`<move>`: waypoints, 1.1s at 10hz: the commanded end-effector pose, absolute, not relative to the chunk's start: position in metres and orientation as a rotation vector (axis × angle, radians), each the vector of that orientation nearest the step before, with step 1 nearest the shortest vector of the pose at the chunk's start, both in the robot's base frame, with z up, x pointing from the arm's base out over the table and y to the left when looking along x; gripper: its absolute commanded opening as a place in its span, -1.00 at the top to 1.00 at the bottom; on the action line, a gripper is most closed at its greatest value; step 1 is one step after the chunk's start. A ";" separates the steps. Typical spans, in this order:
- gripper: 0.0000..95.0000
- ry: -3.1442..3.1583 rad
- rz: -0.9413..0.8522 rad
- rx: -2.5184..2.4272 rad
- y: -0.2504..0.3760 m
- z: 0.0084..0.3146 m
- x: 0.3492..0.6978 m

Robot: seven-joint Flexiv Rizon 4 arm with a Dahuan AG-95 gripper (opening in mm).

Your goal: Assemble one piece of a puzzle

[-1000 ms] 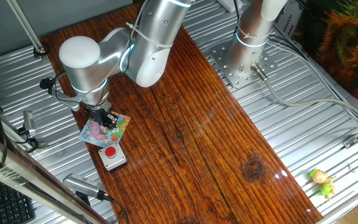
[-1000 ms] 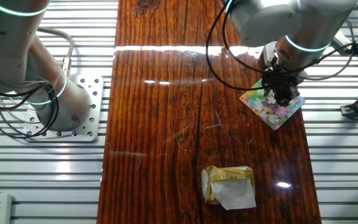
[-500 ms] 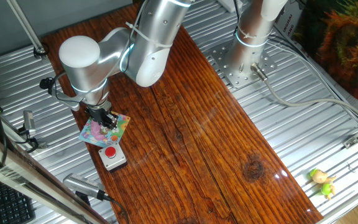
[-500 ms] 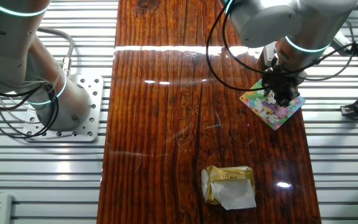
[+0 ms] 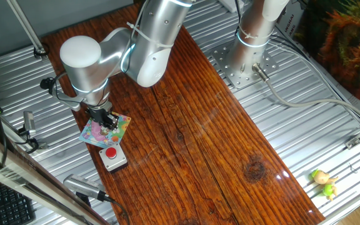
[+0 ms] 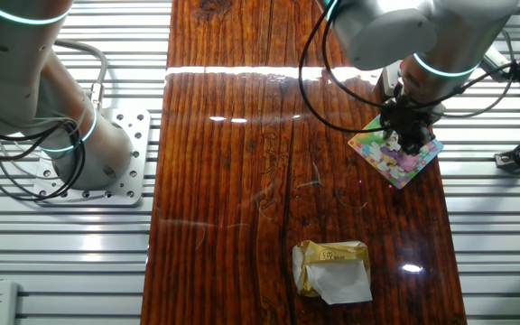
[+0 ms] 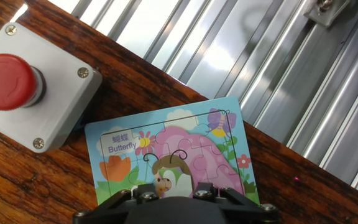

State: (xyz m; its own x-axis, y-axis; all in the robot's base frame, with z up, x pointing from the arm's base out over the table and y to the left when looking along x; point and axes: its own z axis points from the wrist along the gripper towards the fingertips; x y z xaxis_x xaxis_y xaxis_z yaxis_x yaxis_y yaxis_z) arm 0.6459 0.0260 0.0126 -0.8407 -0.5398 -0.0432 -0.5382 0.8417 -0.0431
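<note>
One fixed view: the gripper (image 5: pixel 107 119) is down on the puzzle (image 5: pixel 99 133), which lies flat near the wooden table's (image 5: pixel 192 125) edge, just beside the grey box with a red button (image 5: pixel 112 157). The fingers sit over the board's middle; jaw state cannot be told from here.

The other fixed view: the puzzle (image 6: pixel 403 161) lies as a diamond on the table (image 6: pixel 242 162), corners toward the table's ends and sides. The gripper (image 6: pixel 408 138) is at or just above its face. A crumpled yellow-and-white wrapper (image 6: pixel 334 270) lies well apart.

Hand view: the puzzle (image 7: pixel 179 155) fills the lower centre, with the word "Butterfly" and a pink butterfly picture; the button box (image 7: pixel 30 87) is close by its corner, contact unclear. The gripper (image 7: pixel 176 198) body hides the fingertips, so I cannot tell whether the jaws are apart or together, or whether a piece is held.

Judgement: step in hand is seating a piece. Keep the push straight down and gentle, piece edges matched to the cut lines, so the board does not slide toward the table edge.

Orientation: board is square, no long axis; the picture's top points away from the hand, turned somewhat.
</note>
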 end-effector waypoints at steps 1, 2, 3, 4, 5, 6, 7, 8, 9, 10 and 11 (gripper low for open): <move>0.20 2.963 -0.042 -0.867 0.026 0.013 0.646; 0.20 2.963 -0.043 -0.867 0.026 0.013 0.646; 0.20 2.963 -0.044 -0.867 0.026 0.013 0.646; 0.20 2.964 -0.046 -0.867 0.027 0.013 0.646; 0.20 2.965 -0.049 -0.867 0.027 0.013 0.646; 0.20 2.963 -0.044 -0.865 0.027 0.013 0.646; 0.20 2.961 -0.044 -0.866 0.027 0.013 0.646; 0.20 2.962 -0.044 -0.867 0.027 0.013 0.646; 0.20 2.959 -0.041 -0.867 0.026 0.013 0.646; 0.20 2.958 -0.042 -0.867 0.026 0.013 0.646; 0.20 2.959 -0.045 -0.869 0.026 0.013 0.646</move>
State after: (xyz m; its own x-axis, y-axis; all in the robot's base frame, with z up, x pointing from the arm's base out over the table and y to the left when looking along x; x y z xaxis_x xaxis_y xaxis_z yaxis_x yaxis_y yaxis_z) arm 0.6455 0.0264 0.0127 -0.8394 -0.5414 -0.0485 -0.5397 0.8407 -0.0447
